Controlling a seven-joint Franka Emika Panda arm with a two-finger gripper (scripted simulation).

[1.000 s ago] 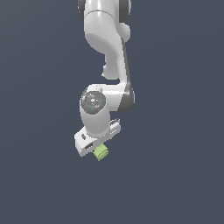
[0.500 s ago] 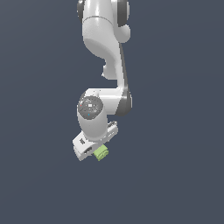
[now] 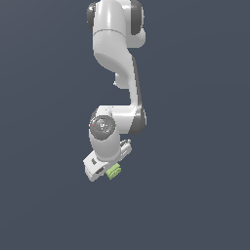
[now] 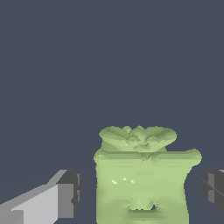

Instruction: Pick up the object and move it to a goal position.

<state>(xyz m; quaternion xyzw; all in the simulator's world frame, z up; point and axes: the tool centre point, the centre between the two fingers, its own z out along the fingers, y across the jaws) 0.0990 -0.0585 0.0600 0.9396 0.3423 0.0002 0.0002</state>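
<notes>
Gripper (image 3: 108, 172) open, dark finger pads (image 4: 72, 192) standing clear on either side of light-green grooved object (image 3: 114, 171), object between them at the white arm's (image 3: 117, 58) lower end.

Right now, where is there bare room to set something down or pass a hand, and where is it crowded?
The dark surface shows bare on both sides of the arm and gripper in the exterior view, and beyond the block in the wrist view. Crowded: between the fingers, where the block leaves only thin slivers.
</notes>
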